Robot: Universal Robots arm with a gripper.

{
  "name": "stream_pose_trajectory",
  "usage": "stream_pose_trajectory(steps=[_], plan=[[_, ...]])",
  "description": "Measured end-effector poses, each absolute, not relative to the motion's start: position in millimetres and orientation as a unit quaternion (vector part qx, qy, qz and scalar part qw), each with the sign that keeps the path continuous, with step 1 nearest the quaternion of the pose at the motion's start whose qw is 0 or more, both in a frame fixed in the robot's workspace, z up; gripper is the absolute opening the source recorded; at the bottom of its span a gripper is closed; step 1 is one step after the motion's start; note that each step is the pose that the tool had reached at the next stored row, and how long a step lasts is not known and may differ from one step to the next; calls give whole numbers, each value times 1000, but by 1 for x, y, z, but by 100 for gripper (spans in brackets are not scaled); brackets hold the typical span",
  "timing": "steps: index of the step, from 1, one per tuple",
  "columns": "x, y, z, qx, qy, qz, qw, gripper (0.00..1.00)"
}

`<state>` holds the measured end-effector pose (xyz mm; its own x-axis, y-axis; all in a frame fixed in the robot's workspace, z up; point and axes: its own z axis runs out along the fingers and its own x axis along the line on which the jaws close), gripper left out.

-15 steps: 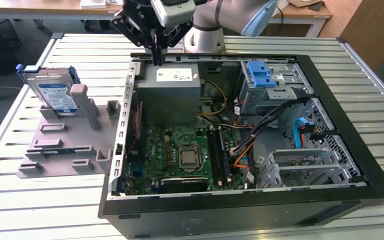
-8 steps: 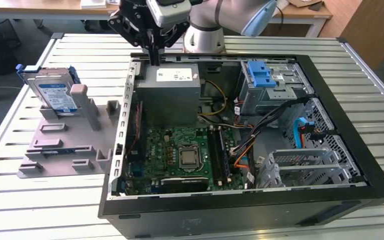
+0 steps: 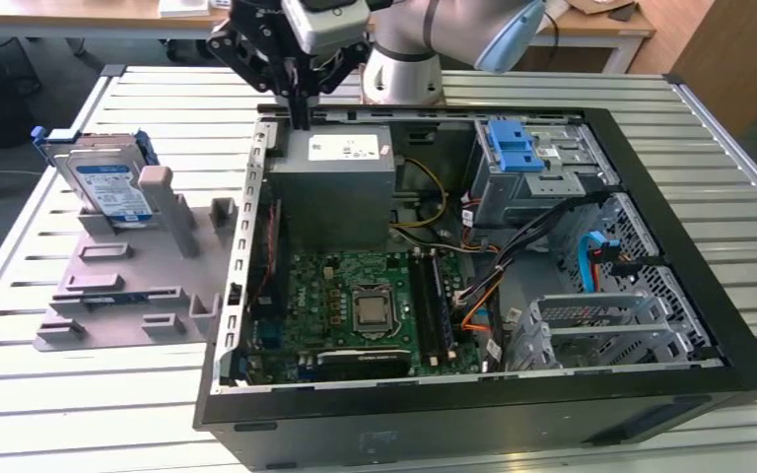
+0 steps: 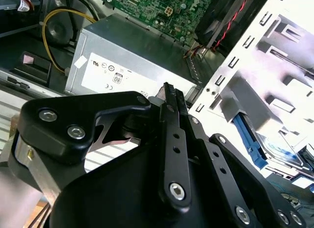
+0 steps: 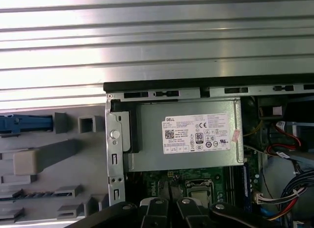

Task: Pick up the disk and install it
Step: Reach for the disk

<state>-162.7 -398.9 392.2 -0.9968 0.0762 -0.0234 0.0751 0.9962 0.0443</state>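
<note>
Fingers (image 4: 171,120) pressed together, empty, hover over the power supply (image 3: 330,163); the disk (image 3: 105,185) stands in its grey holder (image 3: 115,296) on the bench (image 3: 90,419), well apart. Pickup looks unstarted; it calls for parting them.

The disk (image 3: 106,184) stands upright on its edge, slotted into the far end of a grey stand (image 3: 115,266) on the slatted table (image 3: 90,414). It sits well apart from the open case (image 3: 484,434), on the exterior view's left. It is flat and silver, blue-framed, and its white-and-blue label faces the camera.
</note>
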Motion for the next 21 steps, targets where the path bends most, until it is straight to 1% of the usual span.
stream_pose_trajectory(steps=[21], plan=[[-173, -399, 391, 38, 999, 22, 12, 15]])
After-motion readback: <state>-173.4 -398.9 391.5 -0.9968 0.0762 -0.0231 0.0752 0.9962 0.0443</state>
